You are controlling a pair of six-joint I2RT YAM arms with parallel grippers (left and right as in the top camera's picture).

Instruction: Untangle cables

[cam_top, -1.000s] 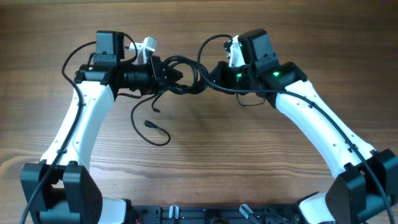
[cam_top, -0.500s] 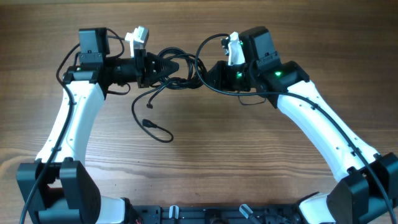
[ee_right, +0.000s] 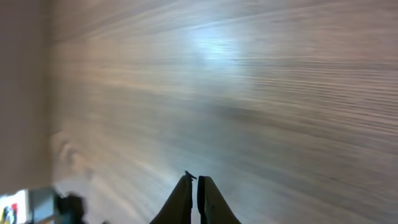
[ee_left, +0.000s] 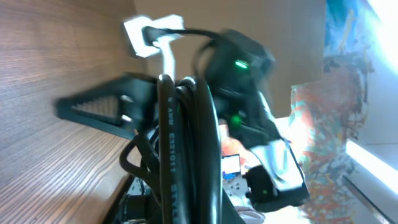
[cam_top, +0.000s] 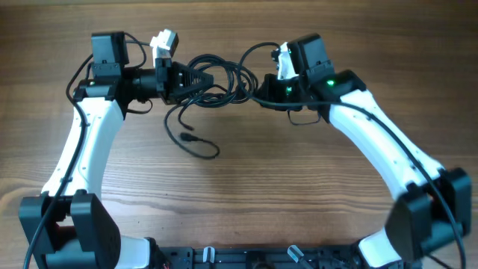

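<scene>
Cables [cam_top: 216, 78]: thin black cords, wound into a loose knot of overlapping loops, bunched at the tips of the left claw [cam_top: 199, 79] and fanning out to its right. From the knot, one free strand trailing below the left claw, curling into a hook on the wooden table [cam_top: 246, 187] and ending in a small dark plug [cam_top: 186, 137]. In the left wrist view, seen close up as several glossy strands packed side by side and running up across the lens, one with pale markings along its sheath.

Left claw closed on that bundle. Right of the left claw, just beyond the outermost loop, right claw [cam_top: 261, 88] closed, with its fingertips pressed together in its own wrist view. Whether touching a cord there, cannot tell. Farther right of the left claw, green lights [cam_top: 327, 82] glowing on the right arm's wrist. Above and a little left of the left claw, a small white fitting [cam_top: 163, 42] with a thin wire plugged in.
</scene>
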